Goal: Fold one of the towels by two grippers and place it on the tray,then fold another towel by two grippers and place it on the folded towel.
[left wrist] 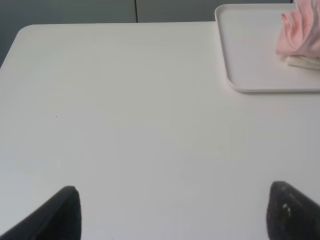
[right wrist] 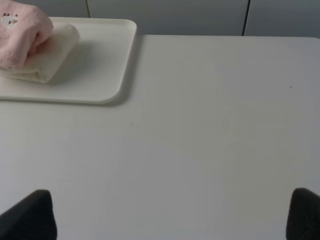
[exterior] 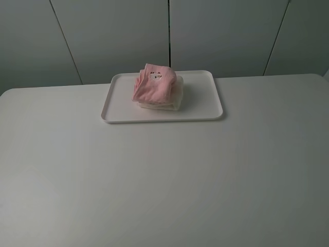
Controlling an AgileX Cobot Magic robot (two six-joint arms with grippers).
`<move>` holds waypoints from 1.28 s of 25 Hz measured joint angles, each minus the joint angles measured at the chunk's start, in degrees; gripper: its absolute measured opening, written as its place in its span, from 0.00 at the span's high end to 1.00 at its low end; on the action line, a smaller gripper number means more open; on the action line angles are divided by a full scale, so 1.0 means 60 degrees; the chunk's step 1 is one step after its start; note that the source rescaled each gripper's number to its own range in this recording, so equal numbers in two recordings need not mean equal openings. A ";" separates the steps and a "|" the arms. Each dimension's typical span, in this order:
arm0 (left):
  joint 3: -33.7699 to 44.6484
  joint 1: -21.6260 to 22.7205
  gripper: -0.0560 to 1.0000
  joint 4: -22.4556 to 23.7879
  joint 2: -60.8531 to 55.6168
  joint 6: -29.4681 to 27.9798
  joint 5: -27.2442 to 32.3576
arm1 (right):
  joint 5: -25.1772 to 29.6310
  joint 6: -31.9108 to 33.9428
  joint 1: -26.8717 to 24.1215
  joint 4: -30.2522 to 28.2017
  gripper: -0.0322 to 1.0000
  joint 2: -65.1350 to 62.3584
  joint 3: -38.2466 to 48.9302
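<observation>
The folded pale pink terry towel (exterior: pixel 152 84), its small white patch bearing no readable writing, lay atop the folded cream-white terry towel (exterior: pixel 172 99) on the flat white plastic tray (exterior: pixel 200 98), while the left claw (left wrist: pixel 172 212) and right claw (right wrist: pixel 172 215) hung spread apart, empty, over the white surface (exterior: pixel 164 180).

Folded pale pink terry cloth (exterior: pixel 152 83): soft, nappy, matt pile, lying on a folded cream-white terry cloth (exterior: pixel 172 101) of the same fuzzy weave. Flat white rectangular plastic tray (exterior: pixel 205 114): smooth, faint sheen along the low rim. White tabletop (exterior: pixel 164 180): smooth, matt, even; black gripper fingers (left wrist: pixel 60 215) look hard, dull plastic.
</observation>
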 joint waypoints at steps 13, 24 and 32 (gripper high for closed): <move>0.0000 0.0000 0.04 0.0000 0.0000 0.0000 0.0000 | 0.0000 0.0000 0.0000 0.0099 0.00 0.0000 0.0000; 0.0000 0.0000 0.04 0.0000 0.0000 0.0000 0.0000 | 0.0000 0.0000 0.0000 -0.0003 0.00 0.0000 0.0000; 0.0000 0.0000 0.04 0.0000 0.0000 0.0000 0.0000 | 0.0000 0.0000 0.0000 -0.0003 0.00 0.0000 0.0000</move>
